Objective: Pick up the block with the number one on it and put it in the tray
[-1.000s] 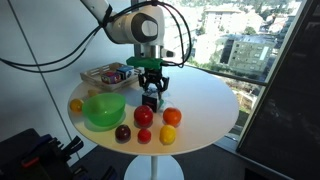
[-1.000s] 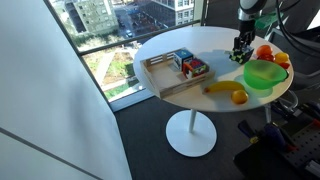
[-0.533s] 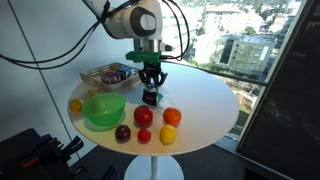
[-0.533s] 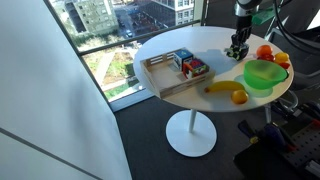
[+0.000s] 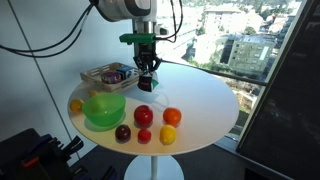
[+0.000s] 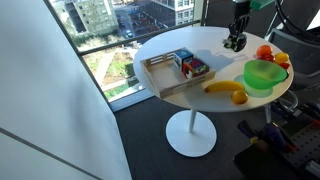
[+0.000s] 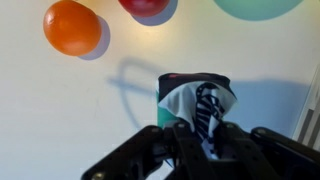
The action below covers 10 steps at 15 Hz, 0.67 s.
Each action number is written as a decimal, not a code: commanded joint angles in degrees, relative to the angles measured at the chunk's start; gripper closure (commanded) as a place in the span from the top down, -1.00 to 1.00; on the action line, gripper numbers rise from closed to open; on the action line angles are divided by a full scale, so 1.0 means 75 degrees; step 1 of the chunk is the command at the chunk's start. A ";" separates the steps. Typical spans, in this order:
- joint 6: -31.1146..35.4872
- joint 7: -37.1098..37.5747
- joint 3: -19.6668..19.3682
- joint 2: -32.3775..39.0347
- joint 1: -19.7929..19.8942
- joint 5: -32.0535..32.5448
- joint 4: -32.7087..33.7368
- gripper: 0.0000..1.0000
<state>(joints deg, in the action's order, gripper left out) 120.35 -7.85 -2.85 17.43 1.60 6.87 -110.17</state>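
- Jaws clamped on the block (image 7: 195, 105), holding it lifted off the surface (image 6: 205, 48).
- In an exterior view, the tray (image 6: 160, 78) lies near, at eight o'clock from the jaws.

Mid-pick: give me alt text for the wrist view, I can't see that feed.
The pincer grips the block, pale marked face toward the camera, over the white table. An orange fruit, a red fruit and a green bowl show along the top edge.
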 commanded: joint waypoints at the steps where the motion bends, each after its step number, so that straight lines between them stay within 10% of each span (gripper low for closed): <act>1: -0.0831 0.0613 0.0118 -0.0103 -0.0108 -0.0175 0.0467 -0.85; 10: -0.1602 0.1873 0.0391 -0.0274 -0.0553 -0.0417 0.1200 -0.86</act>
<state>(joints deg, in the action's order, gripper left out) 110.51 3.07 -0.36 16.17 -1.70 3.79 -103.32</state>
